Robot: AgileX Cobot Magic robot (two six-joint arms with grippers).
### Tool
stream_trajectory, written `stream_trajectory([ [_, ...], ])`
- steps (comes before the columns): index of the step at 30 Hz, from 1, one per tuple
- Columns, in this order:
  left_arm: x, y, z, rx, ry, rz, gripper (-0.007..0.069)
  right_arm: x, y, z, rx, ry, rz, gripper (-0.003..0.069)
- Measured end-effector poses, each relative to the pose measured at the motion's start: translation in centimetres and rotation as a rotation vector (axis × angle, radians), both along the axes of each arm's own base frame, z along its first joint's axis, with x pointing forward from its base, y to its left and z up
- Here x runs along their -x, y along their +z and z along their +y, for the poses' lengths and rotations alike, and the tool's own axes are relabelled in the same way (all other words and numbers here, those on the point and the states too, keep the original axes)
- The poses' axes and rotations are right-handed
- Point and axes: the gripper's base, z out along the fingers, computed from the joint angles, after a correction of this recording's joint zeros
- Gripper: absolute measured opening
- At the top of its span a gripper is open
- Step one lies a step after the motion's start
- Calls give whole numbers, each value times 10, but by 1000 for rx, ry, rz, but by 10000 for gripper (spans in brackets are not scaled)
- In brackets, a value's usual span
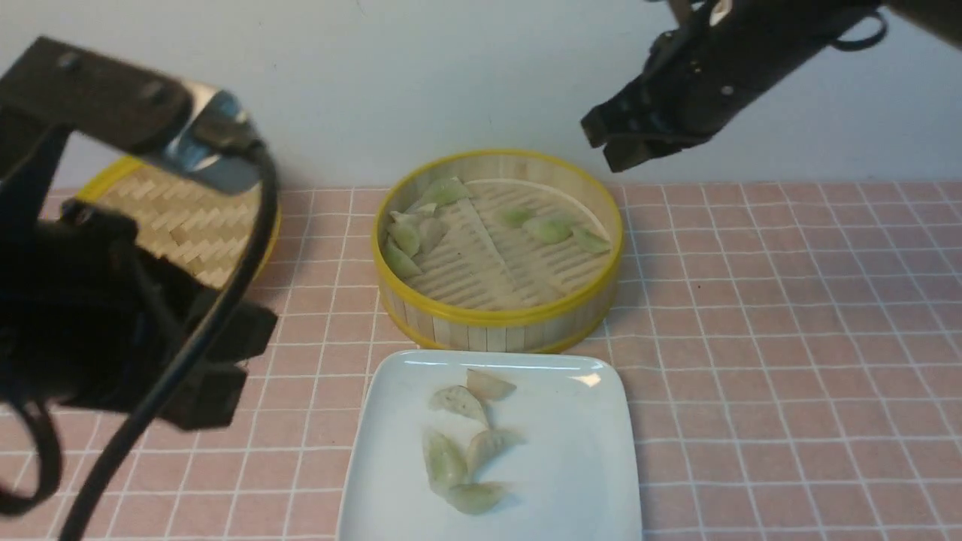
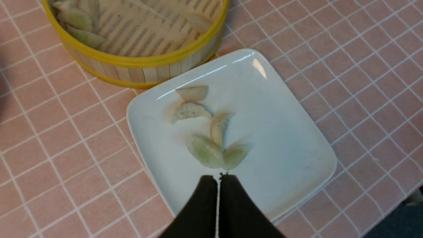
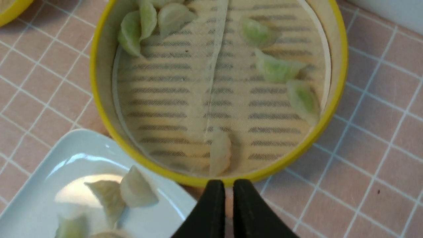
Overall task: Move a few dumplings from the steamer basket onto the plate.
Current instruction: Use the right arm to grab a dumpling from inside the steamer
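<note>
Risk of squashing the dumplings (image 3: 276, 67) or snagging the gauze liner (image 3: 185, 99) if lowered into the steamer basket (image 1: 496, 315) with the right gripper (image 3: 228, 181) clenched empty, like the left gripper (image 2: 218, 177)

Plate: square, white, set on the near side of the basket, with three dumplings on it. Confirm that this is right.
One detail is wrong: the plate holds five dumplings, not three. The left wrist view shows all five clearly. The rest stands: it is square, white and set on the near side of the basket.

Pink tiled table (image 1: 751, 338) — basket (image 1: 496, 317), plate (image 1: 594, 466), lid (image 1: 188, 225)
</note>
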Motion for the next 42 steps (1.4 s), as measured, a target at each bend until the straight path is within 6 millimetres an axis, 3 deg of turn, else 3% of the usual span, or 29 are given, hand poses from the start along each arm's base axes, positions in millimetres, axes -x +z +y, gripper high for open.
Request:
stream_trajectory([
  [3, 24, -9, 15, 13, 36, -34, -6, -30, -24, 20, 88, 24, -43, 115],
  [5, 29, -10, 18, 17, 50, -39, -6, -39, -33, 23, 108, 24, -52, 146],
  [6, 36, -10, 22, 26, 72, -46, -6, -53, -51, 26, 145, 24, -62, 203],
  [13, 44, -12, 29, 15, 112, -15, -6, -92, -120, 33, 279, 39, -110, 426],
  [20, 44, -13, 29, 6, 111, -4, -6, -103, -154, 35, 339, 57, -117, 451],
  [24, 44, -13, 29, 5, 112, -5, -6, -104, -164, 37, 344, 63, -106, 413],
  [26, 44, -13, 29, 5, 112, -4, -6, -103, -170, 38, 345, 66, -86, 337],
  [29, 44, -13, 29, 5, 112, -4, -6, -101, -170, 38, 350, 64, -65, 200],
  [31, 44, -13, 29, 5, 112, -4, -6, -101, -167, 37, 358, 60, -47, 160],
  [34, 44, -13, 30, 6, 112, -6, -6, -99, -157, 36, 363, 47, -16, 163],
  [40, 44, -13, 30, 4, 110, -8, -6, -93, -99, 39, 275, 3, -12, 155],
  [42, 44, -13, 30, 2, 108, -11, -6, -82, -57, 41, 156, -5, -46, 155],
])
